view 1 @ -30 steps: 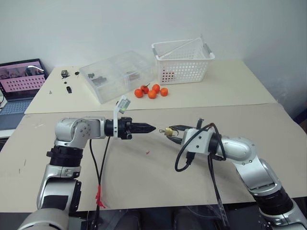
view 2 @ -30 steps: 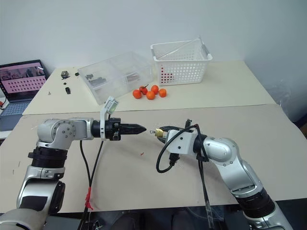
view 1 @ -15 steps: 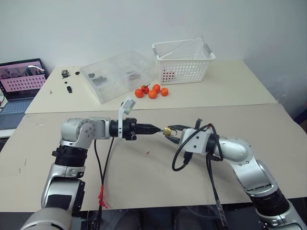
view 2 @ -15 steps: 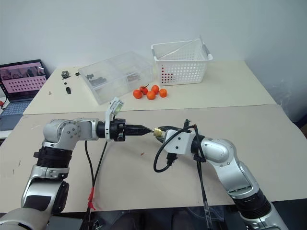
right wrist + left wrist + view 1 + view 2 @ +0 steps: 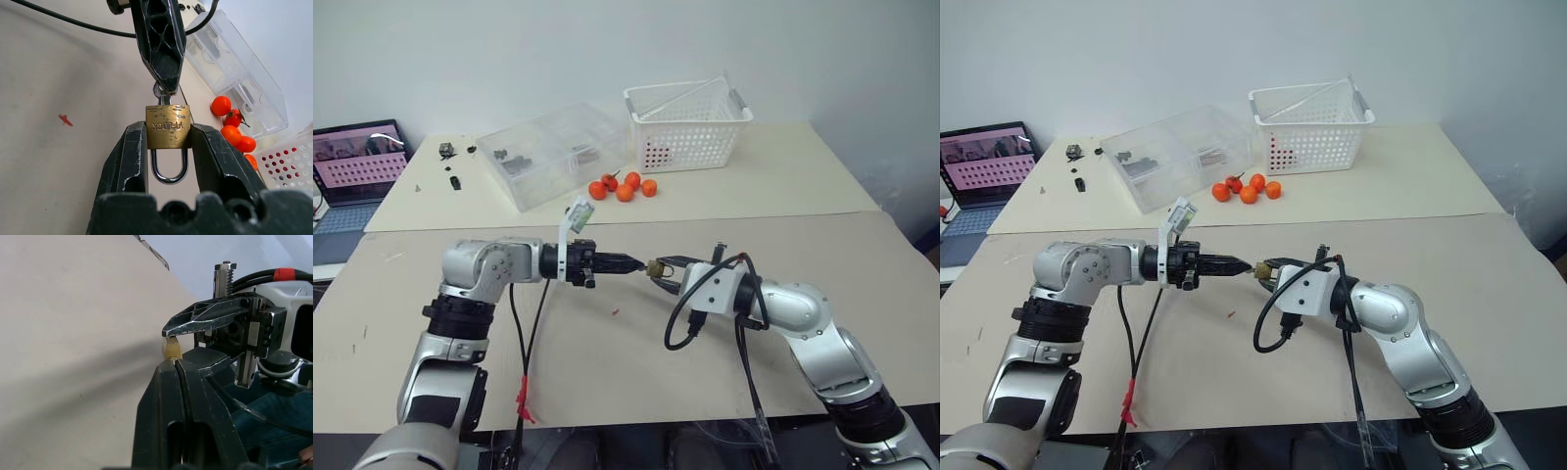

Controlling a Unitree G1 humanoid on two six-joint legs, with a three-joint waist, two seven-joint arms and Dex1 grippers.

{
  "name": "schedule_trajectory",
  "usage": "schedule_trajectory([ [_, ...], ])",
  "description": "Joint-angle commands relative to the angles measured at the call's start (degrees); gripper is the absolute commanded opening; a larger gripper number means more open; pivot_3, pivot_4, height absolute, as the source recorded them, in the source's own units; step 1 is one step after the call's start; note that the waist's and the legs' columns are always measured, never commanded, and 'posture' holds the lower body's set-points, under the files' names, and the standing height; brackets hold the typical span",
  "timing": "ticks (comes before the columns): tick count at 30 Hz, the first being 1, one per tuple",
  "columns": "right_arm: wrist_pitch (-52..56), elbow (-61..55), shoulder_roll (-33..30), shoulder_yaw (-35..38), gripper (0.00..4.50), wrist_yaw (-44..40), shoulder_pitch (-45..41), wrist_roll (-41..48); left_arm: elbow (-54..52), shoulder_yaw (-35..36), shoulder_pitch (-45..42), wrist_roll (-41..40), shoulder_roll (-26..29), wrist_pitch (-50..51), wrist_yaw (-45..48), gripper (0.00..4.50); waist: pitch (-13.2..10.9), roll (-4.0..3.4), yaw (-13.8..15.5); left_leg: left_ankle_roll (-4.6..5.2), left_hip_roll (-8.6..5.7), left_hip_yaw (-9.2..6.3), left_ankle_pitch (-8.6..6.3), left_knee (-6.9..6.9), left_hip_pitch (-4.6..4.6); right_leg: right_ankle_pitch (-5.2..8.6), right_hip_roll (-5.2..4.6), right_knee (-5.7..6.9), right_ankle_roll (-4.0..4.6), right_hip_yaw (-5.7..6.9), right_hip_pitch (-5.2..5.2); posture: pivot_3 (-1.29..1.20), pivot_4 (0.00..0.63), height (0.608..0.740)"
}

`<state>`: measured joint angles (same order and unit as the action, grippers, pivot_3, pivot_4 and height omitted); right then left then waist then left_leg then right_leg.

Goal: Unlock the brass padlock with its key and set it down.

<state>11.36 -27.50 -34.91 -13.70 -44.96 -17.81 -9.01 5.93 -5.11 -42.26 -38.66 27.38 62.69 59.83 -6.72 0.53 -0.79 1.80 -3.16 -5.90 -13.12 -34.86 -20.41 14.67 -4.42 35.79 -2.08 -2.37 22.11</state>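
The brass padlock is clamped by its sides between the fingers of my right gripper, held above the table with its silvery shackle pointing back toward the wrist. A small silvery key sticks out of the lock's far end. My left gripper comes in from the left, its fingertips pinched shut on the key's head. In the left wrist view the closed fingers meet the yellow lock body right at their tips.
A clear plastic box and a white basket stand at the back of the table, with small orange-red fruits in front of them. A laptop sits far left, beside small dark parts. A red speck lies below the grippers.
My left gripper has moved right until its tips reached the key at the padlock, and its fingers have closed. The right gripper with the padlock has stayed in place.
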Motion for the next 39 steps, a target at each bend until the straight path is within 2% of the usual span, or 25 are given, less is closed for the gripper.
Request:
schedule_trajectory([
  [1, 0.0, -2.5, 0.1, 0.9, 0.92, 0.4, -1.1, 0.5, -2.8, -3.3, -0.5, 2.8, 2.1, -5.5, 3.3, 0.02, 0.0, 0.00, -0.1, 0.00, 0.00, 0.01, 0.00, 0.01, 0.00, 0.00, 0.00, 0.00, 0.00, -0.01, 0.00, 0.00, 0.150, 0.740],
  [5, 0.6, -2.9, 0.3, 0.8, 0.92, 0.3, -1.4, 0.6, -2.0, -3.8, -1.0, 3.6, 1.9, -7.6, 3.9, 0.02, 0.0, 0.00, 0.0, -0.01, 0.01, 0.02, 0.00, 0.02, 0.00, 0.00, 0.00, -0.02, 0.00, -0.01, 0.00, 0.00, 0.150, 0.740],
  [11, 1.1, -3.3, 0.1, 0.8, 0.92, 0.2, -1.3, 0.8, -0.7, -4.8, -1.7, 9.2, 0.4, -18.6, 3.7, 0.02, 0.0, 0.00, 0.0, -0.01, -0.01, 0.04, 0.00, 0.00, -0.01, 0.00, -0.01, -0.03, 0.00, -0.02, 0.00, 0.00, 0.150, 0.740],
  [15, 1.3, -3.5, 0.1, 0.9, 0.92, 0.2, -1.1, 0.7, 0.4, -5.5, -2.5, 14.0, -0.9, -28.2, 2.9, 0.02, 0.0, 0.01, 0.1, 0.00, 0.00, 0.04, -0.01, 0.00, -0.02, 0.00, 0.00, -0.04, 0.00, -0.01, 0.00, 0.00, 0.150, 0.740],
  [19, 1.7, -3.9, 0.2, 0.9, 0.92, 0.2, -0.9, 0.6, -0.5, -9.3, -2.1, 20.9, 0.0, -40.9, 5.2, 0.02, 0.0, 0.01, 0.0, -0.01, 0.00, 0.06, 0.00, 0.00, -0.03, 0.00, -0.01, -0.05, 0.00, -0.02, 0.00, 0.00, 0.150, 0.740],
  [26, 2.2, -4.1, 0.4, 0.7, 0.92, 0.3, -0.9, 0.6, -1.2, -10.8, -0.5, 26.0, -0.3, -54.6, 7.7, 0.02, 0.0, 0.01, 0.0, 0.00, 0.00, 0.10, -0.01, 0.00, -0.02, 0.00, -0.01, -0.06, 0.00, -0.03, -0.01, 0.00, 0.150, 0.740],
  [29, 2.3, -4.2, 0.5, 0.5, 0.92, 0.3, -1.1, 0.6, 0.0, -10.2, -0.3, 26.3, -0.8, -53.2, 6.8, 0.02, 0.0, 0.01, 0.1, 0.01, 0.00, 0.10, -0.01, 0.00, -0.02, 0.00, 0.00, -0.05, 0.00, -0.02, -0.01, 0.00, 0.150, 0.740],
  [34, 2.4, -4.1, 0.5, 0.4, 0.92, 0.3, -1.4, 0.6, 2.0, -7.1, -1.1, 22.6, -2.5, -39.3, 3.4, 0.02, 0.0, 0.01, 0.0, 0.03, 0.00, 0.10, -0.02, -0.05, -0.02, 0.01, 0.01, -0.03, -0.01, 0.00, -0.04, 0.00, 0.150, 0.740],
  [37, 2.3, -4.1, 0.3, 0.5, 0.92, 0.2, -1.4, 0.7, 1.4, -5.7, -1.2, 19.9, -3.0, -30.1, 1.7, 0.85, 0.0, 0.01, -0.2, 0.05, 0.01, 0.10, -0.03, -0.06, -0.01, 0.01, 0.05, -0.01, -0.02, 0.01, -0.04, 0.00, 0.150, 0.740],
  [39, 2.3, -4.0, 0.4, 0.4, 0.92, 0.1, -1.5, 0.6, 0.7, -4.5, -1.7, 17.5, -3.5, -23.5, 0.2, 1.59, 0.0, 0.01, -0.3, 0.06, 0.03, 0.09, -0.04, -0.06, -0.01, 0.01, 0.09, 0.00, -0.02, 0.02, -0.03, 0.00, 0.150, 0.740],
])
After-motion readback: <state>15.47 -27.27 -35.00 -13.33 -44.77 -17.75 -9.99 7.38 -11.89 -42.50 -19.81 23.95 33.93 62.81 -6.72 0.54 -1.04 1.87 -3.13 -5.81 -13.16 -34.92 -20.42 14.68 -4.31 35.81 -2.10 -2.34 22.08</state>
